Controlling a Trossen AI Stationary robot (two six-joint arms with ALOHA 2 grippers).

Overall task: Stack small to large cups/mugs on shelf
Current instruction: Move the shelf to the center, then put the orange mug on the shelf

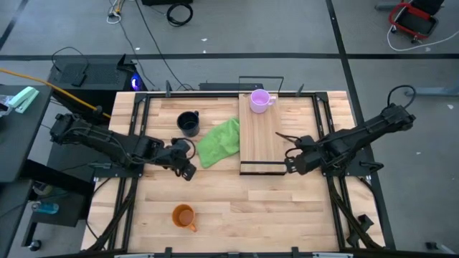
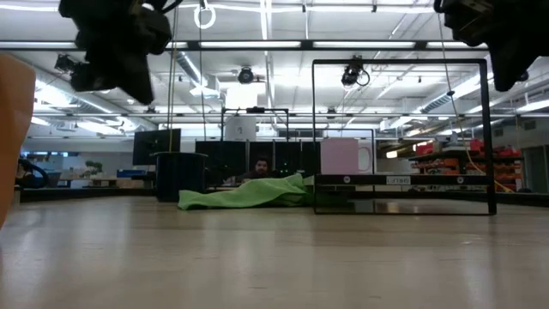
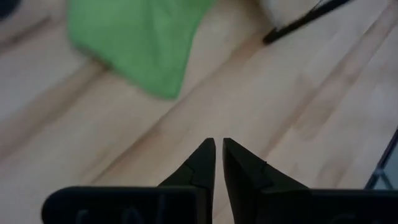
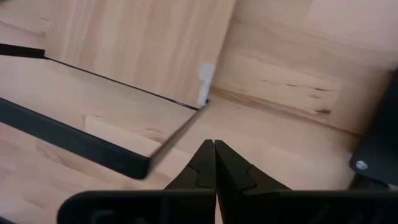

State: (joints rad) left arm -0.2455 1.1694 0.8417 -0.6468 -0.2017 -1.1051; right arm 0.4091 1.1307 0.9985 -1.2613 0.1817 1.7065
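The pale purple mug (image 1: 259,100) stands upright on the far end of the shelf (image 1: 262,143); it also shows in the low view (image 2: 341,157). The dark mug (image 1: 188,123) stands on the table left of the green cloth (image 1: 219,142). The orange mug (image 1: 184,216) stands near the table's front edge. My left gripper (image 1: 188,170) is shut and empty, above the table near the cloth's near corner (image 3: 140,43). My right gripper (image 1: 289,162) is shut and empty by the shelf's near right corner (image 4: 202,102).
The green cloth lies crumpled between the dark mug and the shelf's left edge. The shelf's black wire frame (image 2: 403,136) rises at its ends. Bare tabletop (image 1: 258,208) lies between the orange mug and the right side.
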